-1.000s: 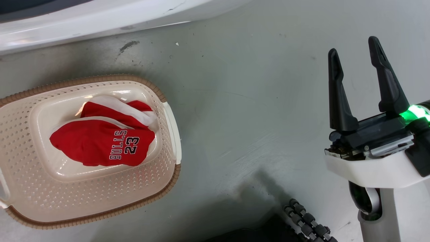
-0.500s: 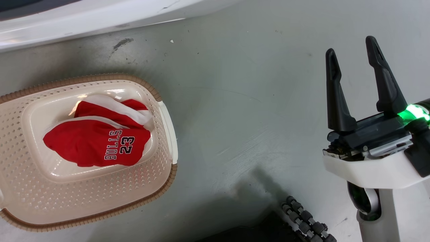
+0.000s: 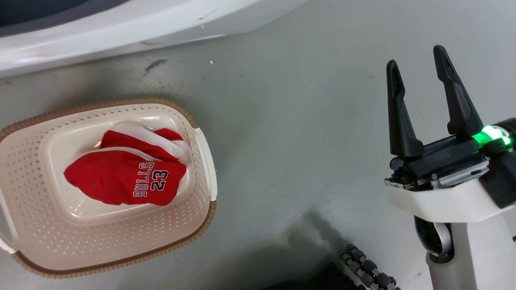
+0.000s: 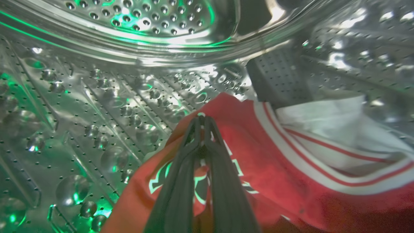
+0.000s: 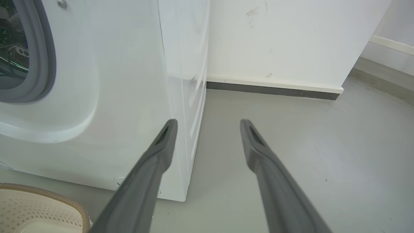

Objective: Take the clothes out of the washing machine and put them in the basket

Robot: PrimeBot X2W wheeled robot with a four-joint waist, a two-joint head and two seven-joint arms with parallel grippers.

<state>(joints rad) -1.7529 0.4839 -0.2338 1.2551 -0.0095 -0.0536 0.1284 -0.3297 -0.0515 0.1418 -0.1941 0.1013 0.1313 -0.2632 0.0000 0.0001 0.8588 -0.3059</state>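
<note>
Left gripper (image 4: 201,118): fingers pressed together, seemingly pinching a raised fold of the red garment (image 4: 284,161) heaped toward 4 o'clock in the drum (image 4: 97,97), likely the easiest ridge to lift out by. Right gripper (image 3: 416,57): spread wide, holding nothing, at 3 o'clock in the head view over bare floor (image 3: 282,141), out of the way. Jersey (image 3: 121,181) already in the basket (image 3: 121,100) at 9 o'clock, close by the washer (image 3: 121,28) for a short carry.

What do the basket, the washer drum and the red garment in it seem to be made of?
Basket: glossy cream plastic, moulded holes, brown woven-look rim. Drum: shiny metal, likely steel; mirror reflections, punched holes. Red garment: soft cloth, folds; weave unclear.
</note>
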